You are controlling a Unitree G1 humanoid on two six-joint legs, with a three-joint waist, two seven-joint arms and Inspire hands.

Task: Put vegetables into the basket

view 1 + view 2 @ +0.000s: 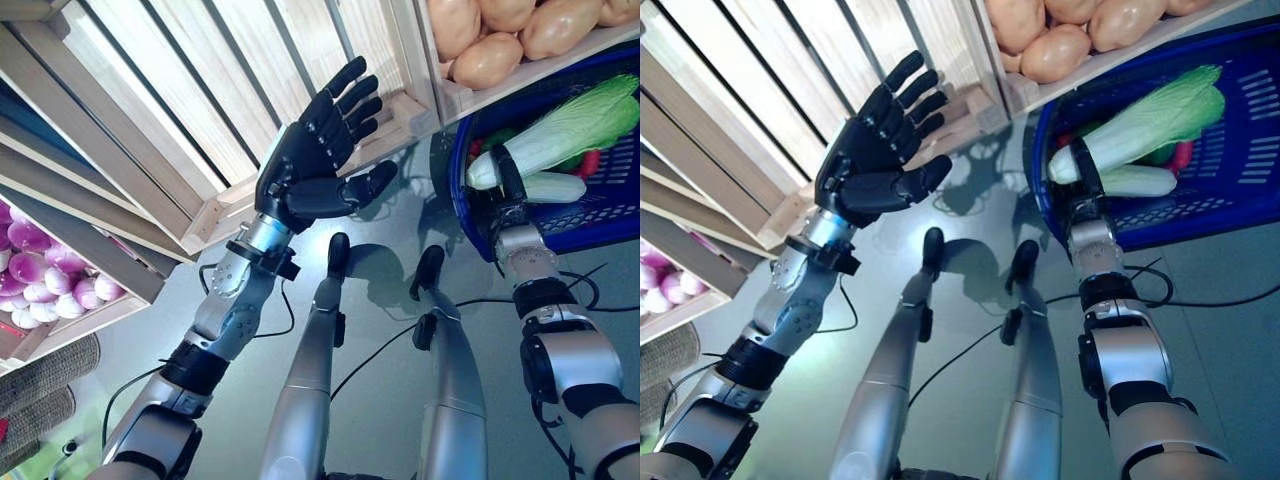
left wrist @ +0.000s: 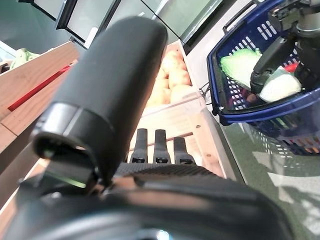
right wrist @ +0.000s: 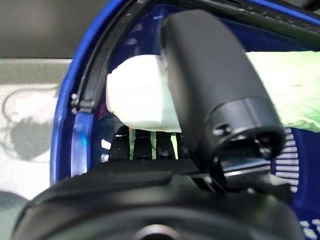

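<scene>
My right robot hand (image 1: 508, 185) reaches over the rim of the blue basket (image 1: 600, 225) at about two o'clock in my head views, clasping the white stem end of a napa cabbage (image 1: 570, 125). In the right wrist view my thumb lies across the pale stalk and my fingers (image 3: 142, 145) run under it, so the cabbage (image 3: 142, 100) is pinched between them. Its green leafy end points toward one o'clock, deeper into the basket. The cabbage rests on other produce already in there: a pale green-white vegetable (image 1: 552, 187) just below it, something red (image 1: 590, 162) and a bit of dark green (image 1: 497, 137) beneath, too hidden to name.

My left robot hand (image 1: 315, 150) is raised at about eleven o'clock from the centre, palm showing, fingers straight and spread, thumb (image 1: 350, 190) out to the side. It holds nothing and touches nothing. Behind it stands an empty-looking slatted wooden crate (image 1: 190, 110).

At one o'clock, above the basket, a wooden bin holds a heap of potatoes (image 1: 490, 40). At nine o'clock, on a lower shelf, lie purple-and-white turnips (image 1: 40, 270). Woven baskets (image 1: 45, 385) show at eight o'clock.

The floor (image 1: 400, 210) below is grey-green and glossy.
</scene>
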